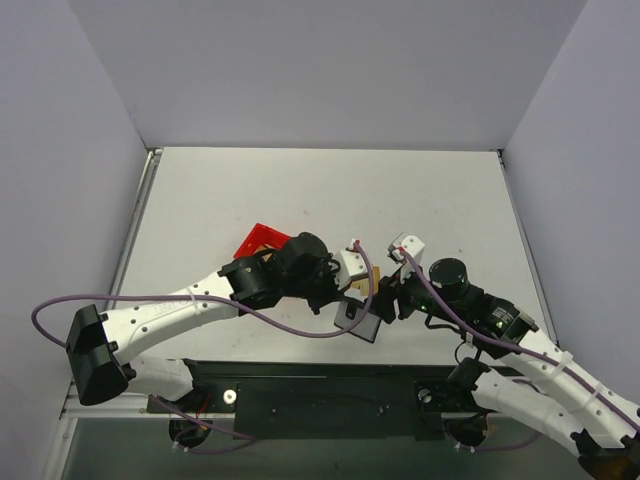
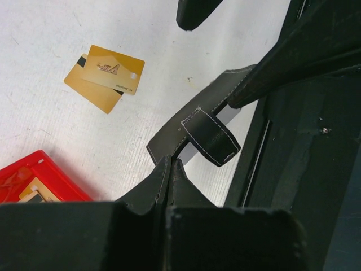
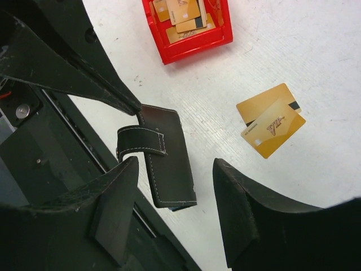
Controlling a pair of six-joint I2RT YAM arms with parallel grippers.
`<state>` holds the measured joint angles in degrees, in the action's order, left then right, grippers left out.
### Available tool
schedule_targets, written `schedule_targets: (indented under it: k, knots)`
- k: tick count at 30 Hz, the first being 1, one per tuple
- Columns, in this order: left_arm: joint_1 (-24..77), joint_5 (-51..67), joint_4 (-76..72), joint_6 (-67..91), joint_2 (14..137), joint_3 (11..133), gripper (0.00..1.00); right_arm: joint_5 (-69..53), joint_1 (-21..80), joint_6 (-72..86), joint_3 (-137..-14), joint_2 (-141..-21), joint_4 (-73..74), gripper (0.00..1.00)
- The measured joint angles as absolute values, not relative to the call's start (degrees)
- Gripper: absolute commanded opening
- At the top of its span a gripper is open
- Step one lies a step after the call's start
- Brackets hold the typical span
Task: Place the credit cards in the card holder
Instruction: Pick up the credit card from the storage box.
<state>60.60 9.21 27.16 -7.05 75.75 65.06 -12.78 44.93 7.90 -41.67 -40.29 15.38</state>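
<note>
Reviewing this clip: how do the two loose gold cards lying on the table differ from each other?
The upper card shows its whole printed face, with a logo; the lower card is partly covered by it. The lower card shows a dark stripe along one long side; no stripe shows on the upper card. They lie skewed, with their edges not lined up. Both are gold-tan, look alike in size and lie flat on the table.
</note>
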Motion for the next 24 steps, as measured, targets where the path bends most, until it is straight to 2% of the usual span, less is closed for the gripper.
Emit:
schedule_targets:
  k: [12,17,24]
  knots:
    - [59.9,9.5,30.8,-8.3,75.8,67.2,0.0,-12.7,52.1,3.8,-41.7,-41.6,15.3,0.48]
    - [59.3,10.8,31.7,-8.7,75.8,67.6,0.0,-11.1,53.7,2.9,-41.7,-42.0,15.3,0.39]
    - [58.9,13.4,32.9,-8.9,74.9,67.6,0.0,-8.8,55.3,2.4,-41.7,-42.8,15.3,0.31]
